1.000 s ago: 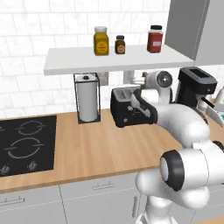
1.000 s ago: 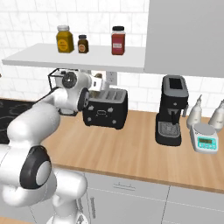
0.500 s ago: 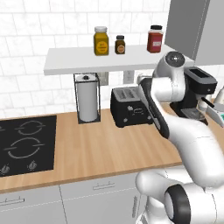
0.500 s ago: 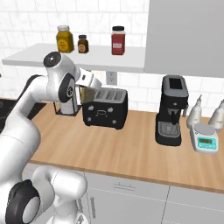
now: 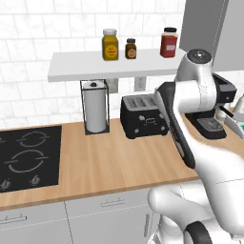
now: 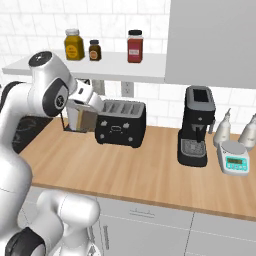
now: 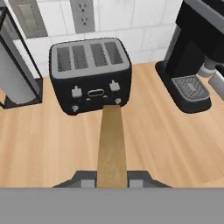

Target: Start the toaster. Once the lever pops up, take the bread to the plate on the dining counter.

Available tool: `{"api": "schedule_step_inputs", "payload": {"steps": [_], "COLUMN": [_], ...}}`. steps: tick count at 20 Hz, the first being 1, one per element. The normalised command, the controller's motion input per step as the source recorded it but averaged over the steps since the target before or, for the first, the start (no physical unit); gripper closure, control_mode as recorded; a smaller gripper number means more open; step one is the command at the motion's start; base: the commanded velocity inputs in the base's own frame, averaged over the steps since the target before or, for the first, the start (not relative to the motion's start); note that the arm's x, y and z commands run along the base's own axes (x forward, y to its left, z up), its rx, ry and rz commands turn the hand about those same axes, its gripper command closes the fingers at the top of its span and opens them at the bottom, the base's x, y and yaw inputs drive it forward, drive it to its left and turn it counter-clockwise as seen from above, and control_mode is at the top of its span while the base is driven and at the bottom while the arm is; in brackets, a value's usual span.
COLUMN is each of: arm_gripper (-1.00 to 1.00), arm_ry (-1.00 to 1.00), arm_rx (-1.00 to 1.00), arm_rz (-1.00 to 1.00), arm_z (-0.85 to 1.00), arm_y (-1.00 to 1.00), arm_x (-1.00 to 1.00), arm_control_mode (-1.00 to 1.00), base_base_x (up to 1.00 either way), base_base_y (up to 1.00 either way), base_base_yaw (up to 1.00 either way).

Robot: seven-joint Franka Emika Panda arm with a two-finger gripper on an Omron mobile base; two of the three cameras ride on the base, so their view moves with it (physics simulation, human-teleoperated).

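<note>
The jaws grip the bread (image 7: 111,146) edge-on, held in the air in front of the toaster (image 7: 90,74), above the counter (image 7: 166,131). Carrying is the step in hand; next, I judge, the base must turn away towards the plate.

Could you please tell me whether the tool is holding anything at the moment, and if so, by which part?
Yes: the tool holds the square tan-brown slice of bread, pinched by one edge, the rest sticking out toward the black boxy toaster.
</note>
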Motion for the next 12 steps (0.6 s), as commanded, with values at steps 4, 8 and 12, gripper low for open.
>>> {"api": "schedule_step_inputs", "payload": {"steps": [4,8,12], "arm_gripper": [1.00,1.00,1.00], "arm_ry": [0.06,0.00,0.00], "arm_rx": [0.00,0.00,0.00], "arm_rz": [0.01,0.00,0.00], "arm_z": [-0.33,-0.28,-0.04], "arm_y": [0.16,0.19,0.05], "arm_x": [-0.56,-0.81,-0.25], "arm_control_mode": [-1.00,-1.00,1.00], "base_base_x": [0.00,0.00,-0.74], "base_base_y": [0.00,0.00,0.07], "base_base_yaw": [0.00,0.00,0.00]}}
